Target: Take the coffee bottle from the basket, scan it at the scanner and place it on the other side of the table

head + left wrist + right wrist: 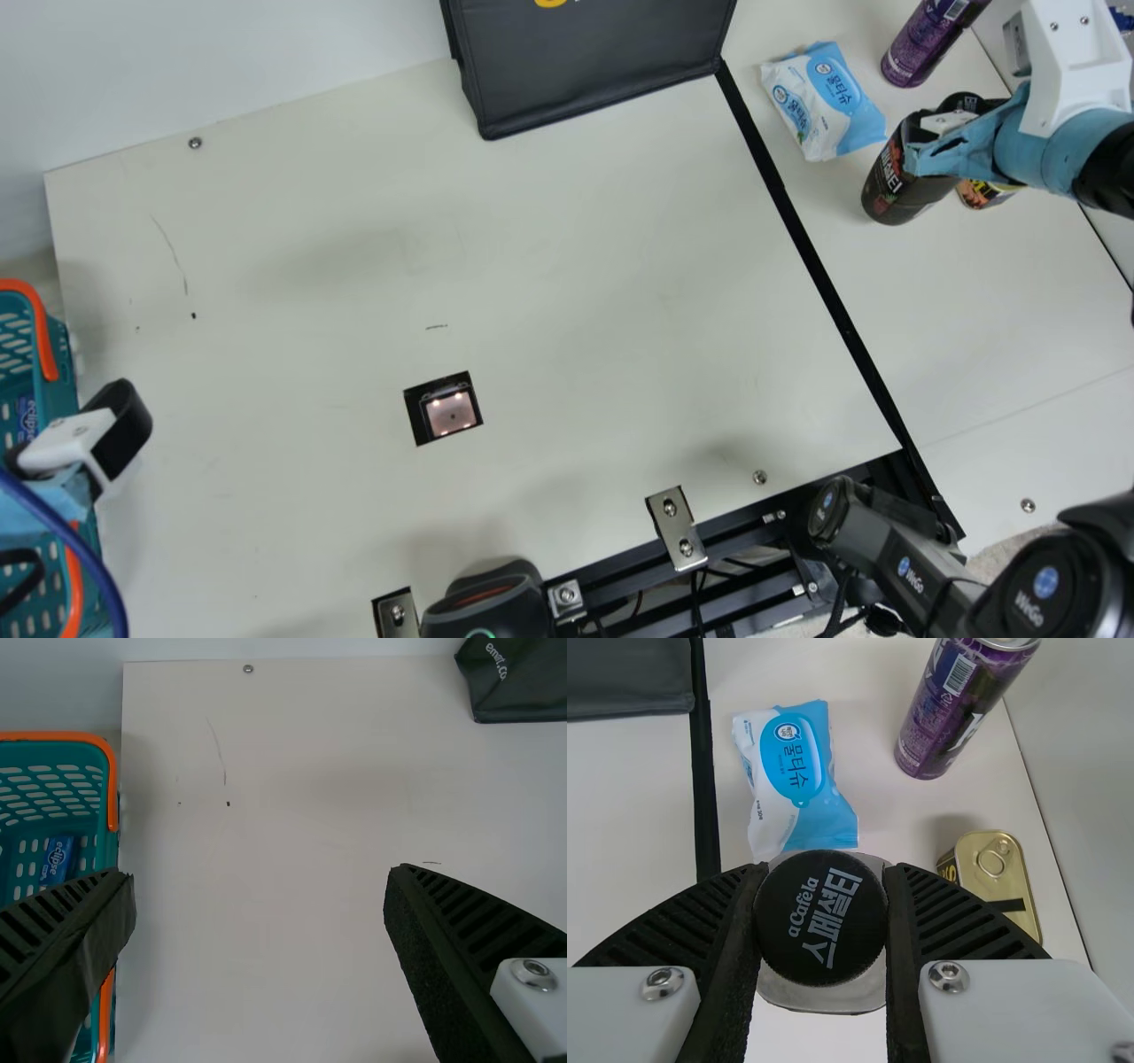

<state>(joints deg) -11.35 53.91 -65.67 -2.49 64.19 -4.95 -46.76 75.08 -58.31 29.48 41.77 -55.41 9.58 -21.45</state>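
Left tool (261, 873): stood wide open, empty, at the edge of the basket (112, 788), which contained a blue packet (58, 858). Right tool (826, 870), farther: closed around the cap (821, 930) of the coffee bottle (890, 182), upright beyond the black strip (813, 257), presumably held high for a steady release onto the worktop (992, 310).

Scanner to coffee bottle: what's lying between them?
Just the black strip crosses that stretch between the scanner and the coffee bottle; otherwise bare table. Main view shows it.
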